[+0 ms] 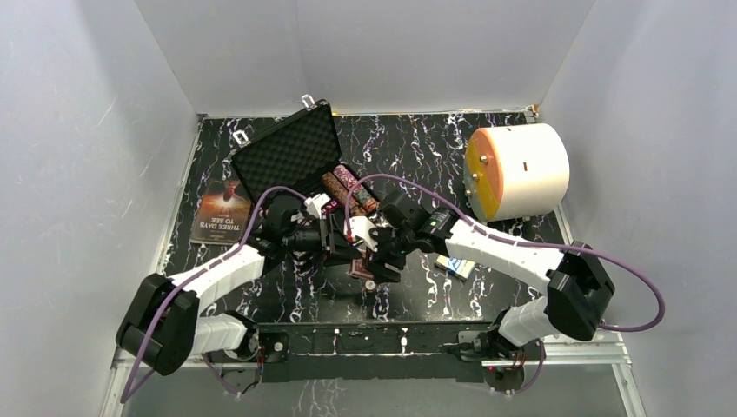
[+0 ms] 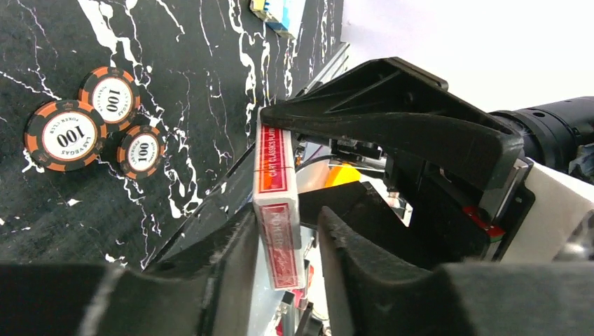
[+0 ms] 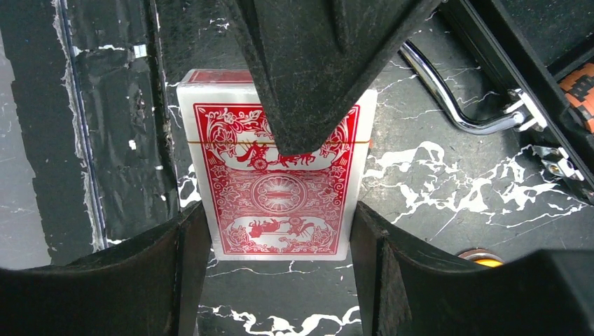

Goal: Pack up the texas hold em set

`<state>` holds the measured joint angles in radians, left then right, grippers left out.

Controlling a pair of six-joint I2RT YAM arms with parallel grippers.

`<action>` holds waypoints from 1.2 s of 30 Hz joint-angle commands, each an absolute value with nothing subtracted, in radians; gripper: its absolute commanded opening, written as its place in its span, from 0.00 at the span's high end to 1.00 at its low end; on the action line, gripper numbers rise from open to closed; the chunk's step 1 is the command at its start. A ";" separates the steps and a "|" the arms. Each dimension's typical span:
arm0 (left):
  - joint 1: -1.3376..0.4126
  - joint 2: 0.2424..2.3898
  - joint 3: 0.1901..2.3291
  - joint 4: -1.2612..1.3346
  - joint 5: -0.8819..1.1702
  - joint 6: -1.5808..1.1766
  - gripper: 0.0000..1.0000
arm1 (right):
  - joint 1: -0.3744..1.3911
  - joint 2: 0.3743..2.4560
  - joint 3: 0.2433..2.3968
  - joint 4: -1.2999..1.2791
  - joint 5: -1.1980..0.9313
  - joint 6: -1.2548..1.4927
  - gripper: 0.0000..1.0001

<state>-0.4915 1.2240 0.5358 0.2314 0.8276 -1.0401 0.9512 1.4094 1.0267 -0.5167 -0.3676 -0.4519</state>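
My right claw (image 3: 280,218) pinches the red card deck (image 3: 280,199) by its two long edges, the matte black fingers (image 3: 175,280) pressing the glossy, cellophane-wrapped box from either side. Its face is an ornate red-and-white scroll pattern with a white border. My left claw (image 2: 287,222) straddles the same deck across its flat faces. One ribbed pad (image 2: 231,259) lies against it and a thin sliver of light shows at the other, so I cannot tell whether this grip has closed. The deck is held tilted above the table (image 1: 417,148), a black surface with white marble veining, just in front of the small black case (image 1: 291,152). The case lies open, with egg-crate foam in its lid, rows of poker chips (image 1: 352,187) in its base and a curved chrome handle (image 3: 448,91). Three round orange-and-black chips marked 100 (image 2: 70,134) lie loose and flat on the table. The blue card deck (image 1: 456,265) rests beneath my right arm.
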 commanded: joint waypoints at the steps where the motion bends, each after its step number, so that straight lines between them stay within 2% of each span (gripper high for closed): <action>1: -0.508 1.241 0.542 0.216 0.872 -0.994 0.69 | 0.956 1.409 1.081 -0.493 -0.386 -0.462 0.47; 4: -0.514 1.246 0.540 0.226 0.869 -0.996 0.82 | 0.956 1.409 1.077 -0.489 -0.381 -0.460 0.47; 5: -0.514 1.247 0.541 0.225 0.864 -0.995 0.89 | 0.956 1.408 1.075 -0.486 -0.378 -0.458 0.47; 6: -0.514 1.244 0.544 0.220 0.853 -0.992 0.96 | 0.956 1.406 1.072 -0.483 -0.371 -0.455 0.45; 7: -0.514 1.243 0.549 0.214 0.845 -0.986 1.00 | 0.955 1.403 1.070 -0.477 -0.355 -0.444 0.41; 10: -0.514 1.225 0.564 0.196 0.780 -0.980 1.00 | 0.957 1.394 1.061 -0.451 -0.272 -0.390 0.25; 13: -0.505 1.189 0.608 0.122 0.678 -0.946 1.00 | 0.955 1.365 1.072 -0.451 -0.202 -0.357 0.17; 20: -0.305 1.123 0.718 -0.054 0.490 -0.887 1.00 | 0.954 1.180 1.014 -0.173 0.027 -0.216 0.12; 25: -0.180 1.160 0.795 -0.098 0.348 -0.885 1.00 | 0.954 1.148 0.968 -0.090 0.100 -0.076 0.11; 36: -0.127 1.355 0.838 0.079 0.189 -0.945 1.00 | 0.954 1.122 0.886 -0.047 -0.146 0.099 0.12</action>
